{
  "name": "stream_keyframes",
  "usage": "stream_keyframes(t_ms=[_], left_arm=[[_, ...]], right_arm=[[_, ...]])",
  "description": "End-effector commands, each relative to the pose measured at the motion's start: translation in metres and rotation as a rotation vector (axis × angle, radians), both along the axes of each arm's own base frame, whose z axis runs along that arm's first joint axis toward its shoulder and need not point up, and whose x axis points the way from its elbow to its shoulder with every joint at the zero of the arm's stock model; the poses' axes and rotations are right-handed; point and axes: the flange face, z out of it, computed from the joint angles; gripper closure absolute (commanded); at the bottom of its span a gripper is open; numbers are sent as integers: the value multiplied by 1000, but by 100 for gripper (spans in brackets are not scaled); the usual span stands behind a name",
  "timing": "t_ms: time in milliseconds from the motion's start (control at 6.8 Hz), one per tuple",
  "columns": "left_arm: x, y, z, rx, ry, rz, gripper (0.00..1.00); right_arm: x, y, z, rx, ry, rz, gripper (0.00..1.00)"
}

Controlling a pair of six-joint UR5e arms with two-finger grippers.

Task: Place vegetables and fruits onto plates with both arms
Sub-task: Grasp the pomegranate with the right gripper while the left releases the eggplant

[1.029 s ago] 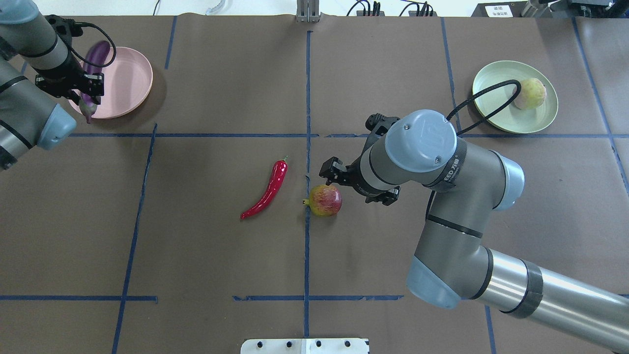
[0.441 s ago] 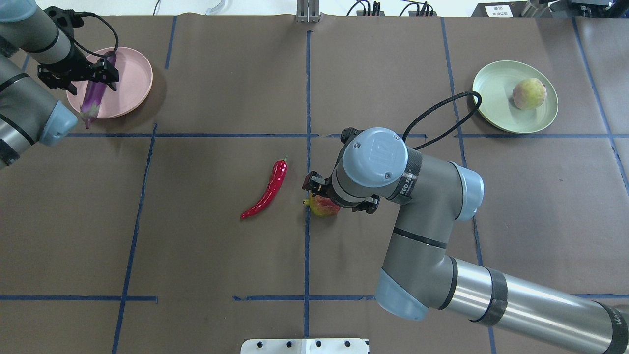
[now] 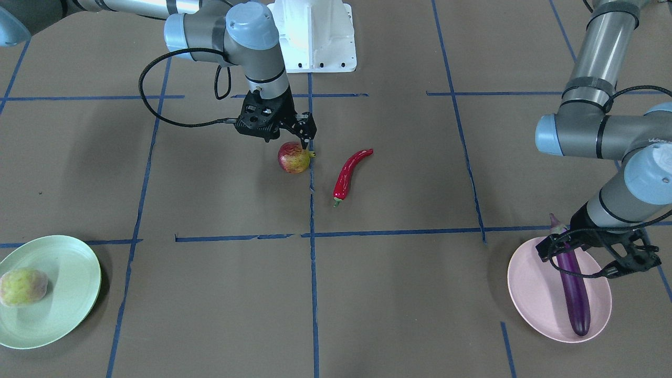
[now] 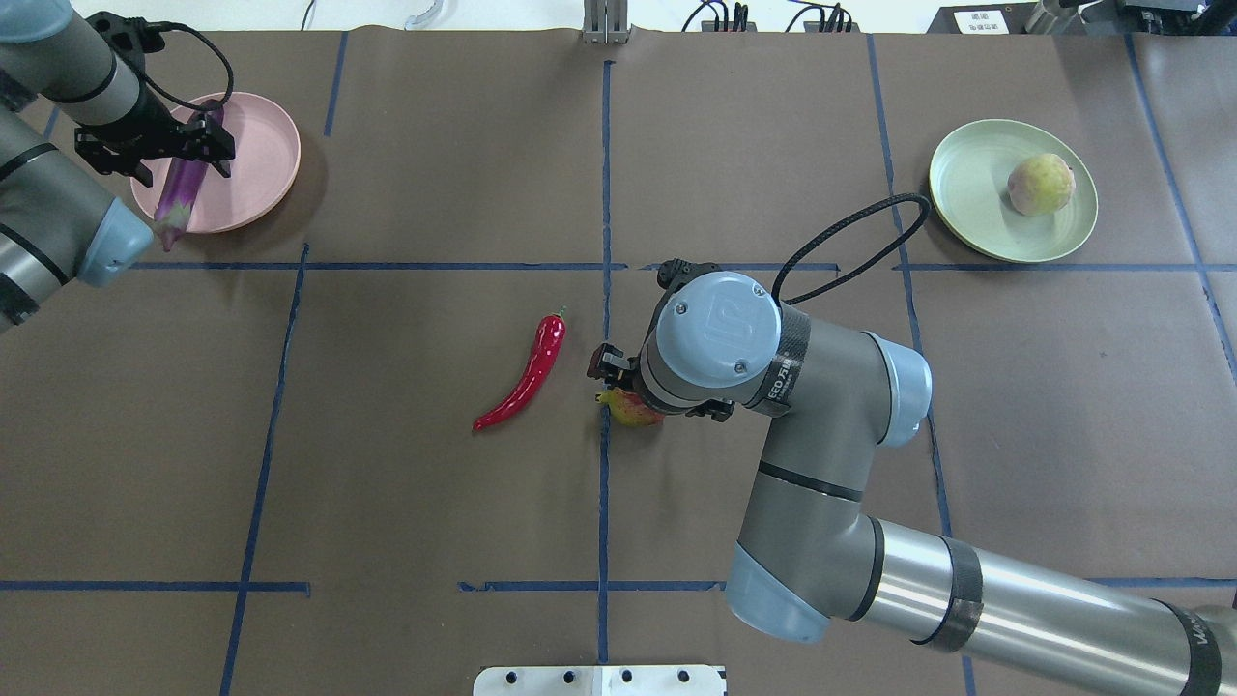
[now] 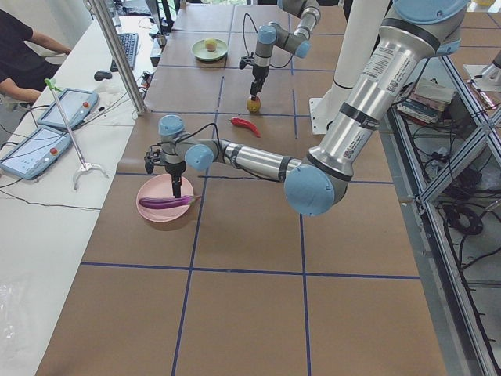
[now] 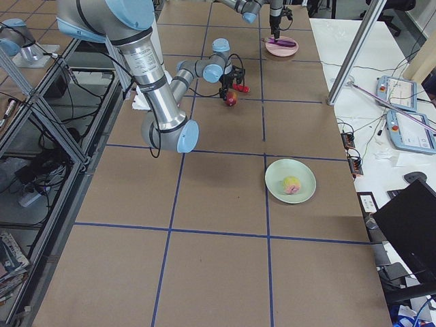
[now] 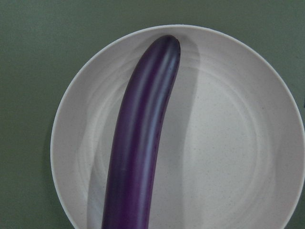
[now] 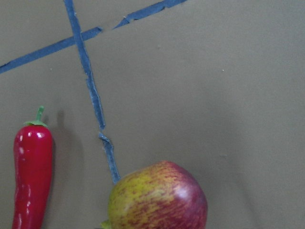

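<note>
Right end effector (image 3: 287,137) has swung over the pomegranate (image 3: 293,157), jaws apart and empty, fruit just below it. Left end effector (image 3: 598,257), spread wide, has let the eggplant (image 3: 572,283) down onto the pink plate (image 3: 535,294). Peach (image 3: 22,286) is on the mint plate (image 3: 68,273); pomegranate and chili pepper (image 3: 349,173) are left on the surface (image 3: 394,304).

From overhead we lose most of the pomegranate (image 4: 633,414) under the right arm (image 4: 821,406); our left wrist view crops the eggplant (image 7: 143,143).
</note>
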Motion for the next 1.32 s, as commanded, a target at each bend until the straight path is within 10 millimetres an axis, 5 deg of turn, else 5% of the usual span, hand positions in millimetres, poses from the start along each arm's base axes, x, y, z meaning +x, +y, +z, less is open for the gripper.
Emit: stream_keyframes(t_ms=[0, 441, 588, 735, 882, 1029, 1176], left_arm=[[0, 0, -1, 2, 1, 0, 0], [1, -1, -4, 3, 3, -2, 0], [1, -1, -10, 3, 10, -10, 0], [10, -2, -26, -8, 30, -38, 0], [38, 7, -52, -36, 66, -68, 0], [65, 30, -93, -49, 123, -93, 0], [96, 61, -131, -55, 184, -90, 0]], right_arm=[[-14, -4, 5, 36, -17, 24, 0], [-29, -5, 17, 53, -50, 23, 0], [-29, -4, 15, 50, -55, 27, 19], [-26, -4, 21, 42, -40, 29, 81], [-24, -5, 27, 42, -32, 29, 100], [-6, -21, 22, 45, -44, 53, 100], [36, -39, 33, 40, -34, 92, 100]])
